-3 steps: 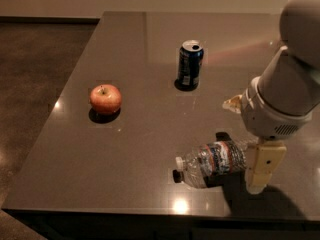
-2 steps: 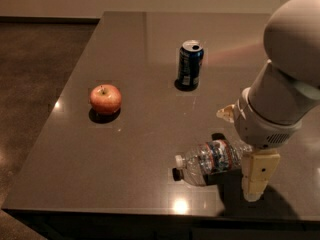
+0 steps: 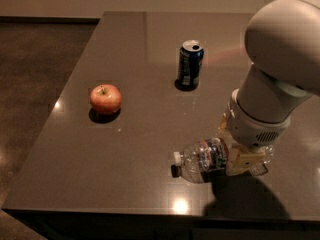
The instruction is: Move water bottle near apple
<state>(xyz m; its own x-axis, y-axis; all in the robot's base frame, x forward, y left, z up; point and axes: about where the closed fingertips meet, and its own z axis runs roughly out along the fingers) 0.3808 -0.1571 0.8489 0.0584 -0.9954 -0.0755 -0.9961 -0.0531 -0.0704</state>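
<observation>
Water bottle (image 3: pixel 204 159) lies sideways, base at the claw (image 3: pixel 236 153), grip unclear, well apart from the apple (image 3: pixel 105 98).

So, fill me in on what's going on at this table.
A robot arm has its gripper down at the base end of the water bottle, which lies on its side near the front edge of the table, cap pointing left. The apple sits well off to the left, apart from the bottle, so the move has not yet been made. A soda can stands upright farther back.
</observation>
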